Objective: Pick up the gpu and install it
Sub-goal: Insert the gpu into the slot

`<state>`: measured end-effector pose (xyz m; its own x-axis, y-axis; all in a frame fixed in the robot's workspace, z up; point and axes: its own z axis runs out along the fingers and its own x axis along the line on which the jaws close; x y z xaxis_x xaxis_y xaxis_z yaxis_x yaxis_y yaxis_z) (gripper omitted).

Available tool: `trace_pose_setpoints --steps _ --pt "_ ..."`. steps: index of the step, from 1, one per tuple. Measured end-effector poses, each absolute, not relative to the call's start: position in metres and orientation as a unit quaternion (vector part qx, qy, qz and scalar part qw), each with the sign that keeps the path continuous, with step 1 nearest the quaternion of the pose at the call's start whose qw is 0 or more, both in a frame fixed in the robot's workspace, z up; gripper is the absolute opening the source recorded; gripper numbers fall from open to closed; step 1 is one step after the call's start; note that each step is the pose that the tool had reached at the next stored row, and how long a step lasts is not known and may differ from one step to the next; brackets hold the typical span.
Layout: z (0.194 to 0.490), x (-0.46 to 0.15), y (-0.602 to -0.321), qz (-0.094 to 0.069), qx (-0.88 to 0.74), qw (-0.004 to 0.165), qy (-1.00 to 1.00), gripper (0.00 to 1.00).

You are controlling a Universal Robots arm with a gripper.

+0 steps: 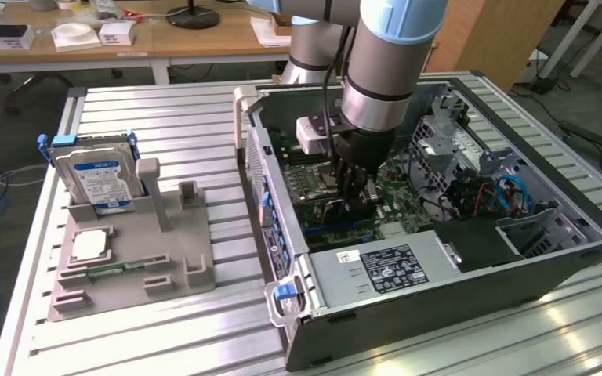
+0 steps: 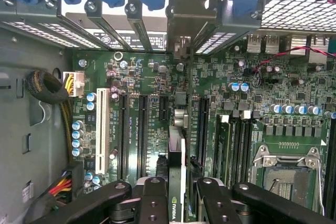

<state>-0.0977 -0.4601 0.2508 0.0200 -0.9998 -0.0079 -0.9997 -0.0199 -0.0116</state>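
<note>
Inside case (image 1: pixel 552 258), tool (image 2: pixel 176 195) gripping gpu (image 2: pixel 177 150)

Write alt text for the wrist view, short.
The hand holds the gpu edge-on over the motherboard, its metal bracket up at the case's rear slot openings. An empty processor socket sits to one side.

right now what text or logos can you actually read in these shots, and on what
Only one name reads clearly.
Logo on the gpu edge between the jaws, wrist view: NVIDIA, with its eye emblem.
Hard drive blue-white label: print too small to read.
Power supply label: symbols and small print, too small to read.
Motherboard slot markings, wrist view: blurred.
Round mark on the case rear wall: unreadable.
</note>
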Motion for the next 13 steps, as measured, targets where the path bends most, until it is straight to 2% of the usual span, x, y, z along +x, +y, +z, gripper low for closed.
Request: trace_pose_setpoints --steps 13 --pt "0.2491 -0.0977 -0.46 -0.001 -0.714 0.007 0.7 0.26"
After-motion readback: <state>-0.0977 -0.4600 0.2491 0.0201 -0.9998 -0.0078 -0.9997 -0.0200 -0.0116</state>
